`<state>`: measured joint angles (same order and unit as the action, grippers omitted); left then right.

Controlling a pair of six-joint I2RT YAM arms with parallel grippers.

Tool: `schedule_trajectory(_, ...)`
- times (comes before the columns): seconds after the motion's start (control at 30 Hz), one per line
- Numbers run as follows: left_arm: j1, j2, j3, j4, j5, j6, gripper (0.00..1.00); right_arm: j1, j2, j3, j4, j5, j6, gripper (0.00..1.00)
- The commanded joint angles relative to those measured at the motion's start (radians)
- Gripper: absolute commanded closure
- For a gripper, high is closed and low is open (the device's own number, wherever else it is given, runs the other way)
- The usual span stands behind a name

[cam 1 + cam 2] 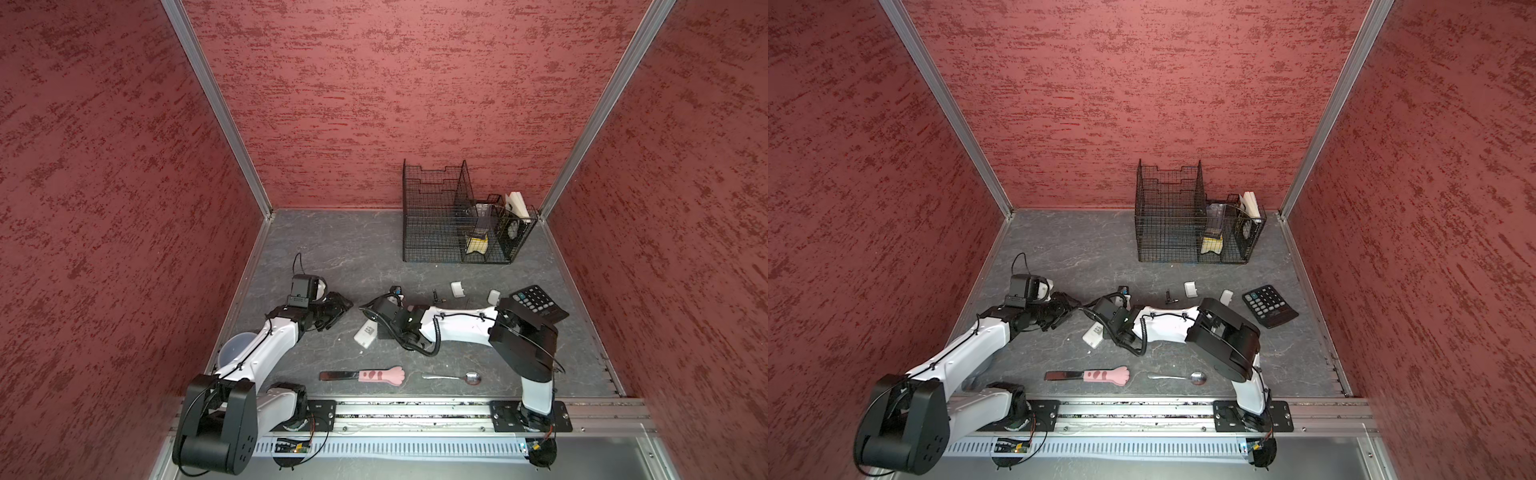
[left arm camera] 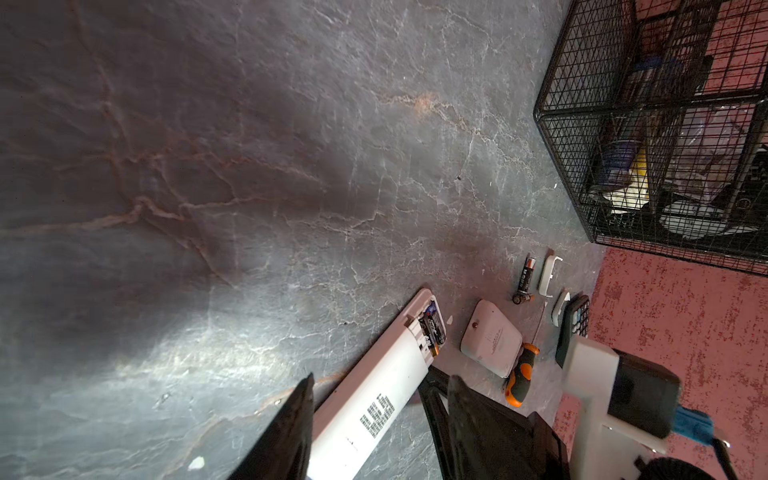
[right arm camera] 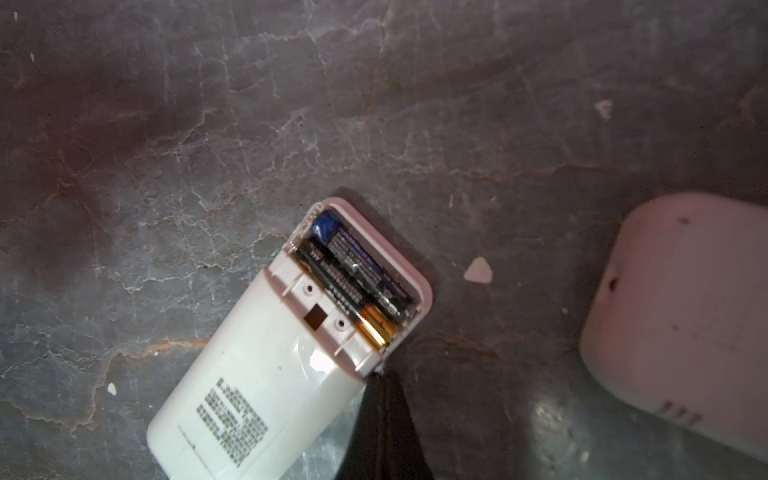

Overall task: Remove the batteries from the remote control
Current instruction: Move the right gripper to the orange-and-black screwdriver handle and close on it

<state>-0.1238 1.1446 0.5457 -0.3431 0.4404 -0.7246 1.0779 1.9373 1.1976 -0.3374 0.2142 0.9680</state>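
Note:
The white remote control (image 3: pixel 257 374) lies face down on the grey table with its back compartment uncovered. Two batteries sit side by side in it, one black with a gold end (image 3: pixel 345 299) and one with a blue end (image 3: pixel 365 266). Two more batteries (image 2: pixel 525 274) lie loose on the table beyond it. My right gripper (image 3: pixel 380 376) is shut and empty, its tips against the compartment's corner by the gold end. My left gripper (image 2: pixel 374 374) hovers open above the table, jaws apart, with the remote control (image 2: pixel 374 395) showing between its fingers. In both top views the right wrist hides the compartment.
A second white device (image 2: pixel 492 343) and an orange-handled screwdriver (image 2: pixel 521 376) lie beside the remote. Two white covers (image 1: pixel 457 289) and a calculator (image 1: pixel 536 303) sit to the right. A wire basket (image 1: pixel 457 224) stands at the back. A pink-handled knife (image 1: pixel 365 376) and a spoon (image 1: pixel 457 377) lie in front.

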Motion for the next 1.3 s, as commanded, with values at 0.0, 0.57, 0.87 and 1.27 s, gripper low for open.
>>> schedule_trajectory(0.0,0.010,-0.023,0.001,0.001,0.014,0.006,0.48,0.000,-0.057,-0.008,-0.041,0.032,0.016,0.96)
schedule_trajectory(0.57,-0.003,-0.018,0.101,-0.018,0.027,-0.018,0.43,-0.087,-0.596,-0.255,-0.477,0.202,0.136,0.59)
schedule_trajectory(0.87,-0.048,0.027,0.131,-0.011,0.000,-0.030,0.43,-0.216,-0.691,-0.401,-0.459,0.163,0.116,0.56)
schedule_trajectory(1.27,-0.077,0.064,0.158,-0.013,-0.035,-0.042,0.43,-0.323,-0.569,-0.466,-0.233,0.067,0.013,0.53)
